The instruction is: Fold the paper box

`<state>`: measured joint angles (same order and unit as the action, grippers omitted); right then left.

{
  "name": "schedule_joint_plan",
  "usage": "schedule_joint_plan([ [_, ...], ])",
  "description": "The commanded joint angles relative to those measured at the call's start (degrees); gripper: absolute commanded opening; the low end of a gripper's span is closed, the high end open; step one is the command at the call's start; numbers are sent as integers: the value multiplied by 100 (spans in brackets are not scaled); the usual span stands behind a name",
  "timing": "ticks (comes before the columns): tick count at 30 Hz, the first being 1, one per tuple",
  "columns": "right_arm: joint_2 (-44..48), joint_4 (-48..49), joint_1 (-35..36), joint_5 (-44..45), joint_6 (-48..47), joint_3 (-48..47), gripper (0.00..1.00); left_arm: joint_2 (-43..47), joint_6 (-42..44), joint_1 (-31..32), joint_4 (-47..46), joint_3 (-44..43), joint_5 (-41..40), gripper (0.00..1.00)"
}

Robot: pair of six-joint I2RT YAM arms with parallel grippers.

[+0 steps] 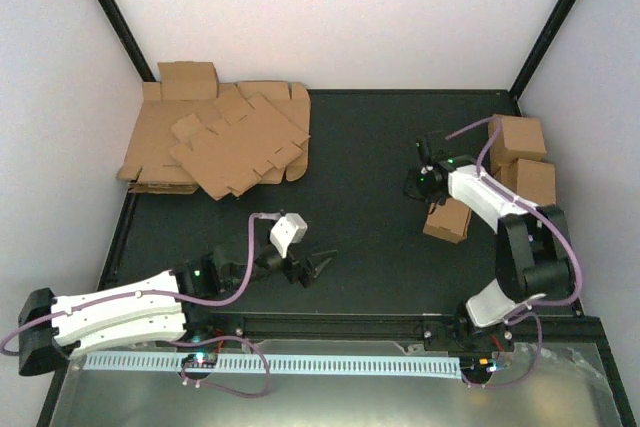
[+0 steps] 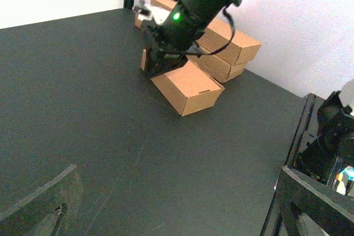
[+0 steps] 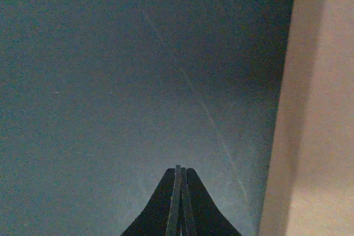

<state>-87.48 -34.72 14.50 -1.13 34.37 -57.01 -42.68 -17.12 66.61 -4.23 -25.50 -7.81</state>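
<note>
The dark tabletop [image 1: 380, 147] fills the space, shut in by white walls at the back and on both sides, with black frame posts in the far corners. In its far left corner lies the heap of flat cardboard sheets [image 1: 220, 142], many overlapping, reaching to the left wall. Between that heap and the things on the right runs a wide stretch of bare tabletop.

Close against the right wall sit several cardboard cuboids [image 1: 517, 137], pressed together. Just in front of them, toward the middle, lies the paper box [image 1: 447, 220], folded into a small long block with its tab slot facing up at one end in the left wrist view [image 2: 188, 89]. All the cardboard is plain brown.

The right arm bends over from its base and comes down at the far end of the box. The right arm's fingers [image 3: 193, 203] are pressed flat together with nothing between them, tips low over the tabletop, and a cardboard face stands just to their right. Whether they touch it I cannot tell.

The left arm lies low along the near edge. The left arm's fingers [image 1: 322, 260] stand wide apart, holding nothing, well away from the box.
</note>
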Motion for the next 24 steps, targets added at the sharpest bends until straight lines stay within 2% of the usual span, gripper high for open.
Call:
schedule_joint_plan([
  [1, -399, -155, 202, 796, -19, -422, 2, 183, -192, -114, 153, -75, 190, 99],
  [7, -782, -504, 131, 1358, -433, -470, 2, 131, -233, -215, 27, -17, 327, 99],
  [17, -458, -629, -864, 1393, -1293, -175, 6, 83, -281, -271, 22, -26, 413, 99],
  [24, -530, -801, -1046, 1433, -1558, -336, 7, 22, -403, -271, -17, 13, 439, 99],
])
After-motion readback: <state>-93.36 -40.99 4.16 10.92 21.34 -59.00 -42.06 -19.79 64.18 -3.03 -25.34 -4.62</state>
